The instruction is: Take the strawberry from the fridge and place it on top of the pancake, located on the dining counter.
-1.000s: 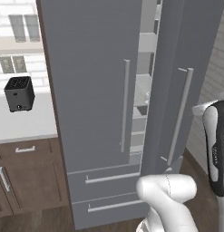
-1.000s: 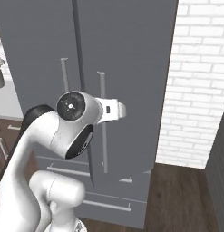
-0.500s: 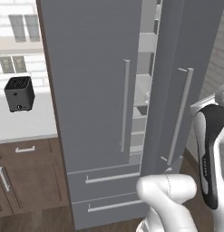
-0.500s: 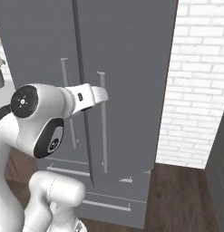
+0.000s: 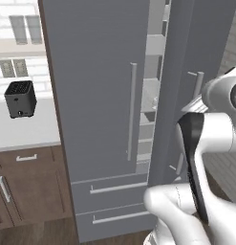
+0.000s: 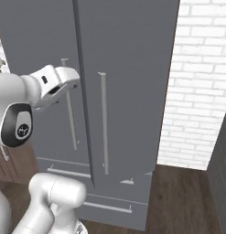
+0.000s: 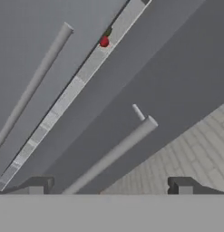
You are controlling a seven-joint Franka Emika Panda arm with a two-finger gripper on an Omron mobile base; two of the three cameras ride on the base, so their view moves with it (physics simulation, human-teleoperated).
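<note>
Swinging left across the fridge (image 6: pixel 132 68) front over the last second, the arm has carried its hand off the right door's handle (image 6: pixel 103 123), leaving that door ajar. Through the gap the strawberry (image 7: pixel 104 42) sits on a shelf inside (just beside something green). The gripper (image 7: pixel 109 185) has its jaws wide apart, holding and touching nothing.

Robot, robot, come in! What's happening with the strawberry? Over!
Pincer open, empty. Strawberry inside fridge, seen through narrow door gap. Right door barely ajar, blocking reach.
</note>
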